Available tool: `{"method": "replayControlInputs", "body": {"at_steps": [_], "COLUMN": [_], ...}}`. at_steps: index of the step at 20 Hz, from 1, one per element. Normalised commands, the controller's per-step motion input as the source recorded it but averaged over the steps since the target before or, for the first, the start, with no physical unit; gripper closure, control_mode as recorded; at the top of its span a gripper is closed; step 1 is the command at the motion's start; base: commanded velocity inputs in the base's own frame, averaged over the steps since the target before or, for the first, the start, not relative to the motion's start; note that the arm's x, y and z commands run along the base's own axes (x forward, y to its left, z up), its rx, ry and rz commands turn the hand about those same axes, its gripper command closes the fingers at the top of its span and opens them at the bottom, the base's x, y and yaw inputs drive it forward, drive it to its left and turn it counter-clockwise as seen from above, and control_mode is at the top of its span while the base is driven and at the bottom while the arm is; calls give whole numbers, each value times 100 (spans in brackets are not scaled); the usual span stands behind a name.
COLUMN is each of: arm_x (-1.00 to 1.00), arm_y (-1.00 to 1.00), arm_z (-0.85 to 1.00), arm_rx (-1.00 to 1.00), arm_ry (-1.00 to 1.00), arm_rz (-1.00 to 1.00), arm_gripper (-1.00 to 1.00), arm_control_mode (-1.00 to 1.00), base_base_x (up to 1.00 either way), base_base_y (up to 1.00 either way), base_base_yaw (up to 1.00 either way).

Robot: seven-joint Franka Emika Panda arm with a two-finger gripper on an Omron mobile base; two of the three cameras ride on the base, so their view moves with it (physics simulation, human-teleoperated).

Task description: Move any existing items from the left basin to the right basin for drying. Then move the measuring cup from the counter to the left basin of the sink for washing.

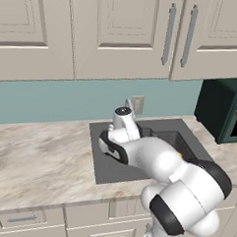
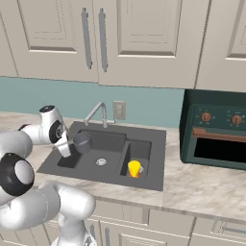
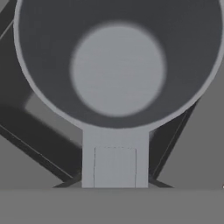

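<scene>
I've got the measuring cup (image 2: 82, 142) clamped by its handle in the gripper (image 2: 67, 148), jaws pinched on the flat handle stub, which runs down to the bottom edge of the hand view below the bowl (image 3: 117, 61). Holding by the handle leaves the bowl free and facing the hand camera, so I can see its round floor. In the right base view the cup hangs over the left basin (image 2: 98, 144), near that basin's outer end and above its floor, not yet set down.

The yellow cup (image 2: 134, 169) with the red-orange base stands upright in the right basin (image 2: 139, 150), so I judge the first half done and this the placing step.

Room: the left basin looks bare apart from the drain (image 2: 101, 162), so there's plenty of floor to lower onto. The faucet (image 2: 98, 111) rises at the sink's (image 2: 156, 158) back rim, close behind the cup; I'd keep clear of it. The divider wall between basins is well off to the side. The marbled surface (image 1: 34, 160) wraps the sink; the dark green oven (image 2: 216, 129) sits close beside the sink.
</scene>
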Motion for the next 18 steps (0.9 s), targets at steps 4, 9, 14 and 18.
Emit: {"method": "replayControlInputs", "body": {"at_steps": [4, 9, 14, 18], "arm_x": [1, 11, 20, 19], "arm_y": [-44, -31, -15, -11], "arm_z": [0, -4, -17, -19], "arm_rx": [0, 0, 0, 0], "arm_ry": [0, 0, 2, 0], "arm_rz": [-1, 0, 0, 0], "arm_gripper": [100, 100, 100, 100], "arm_control_mode": [-100, -100, -100, -100], "base_base_x": [0, 0, 0, 0], "base_base_y": [0, 0, 0, 0], "base_base_yaw": [0, 0, 0, 0]}}
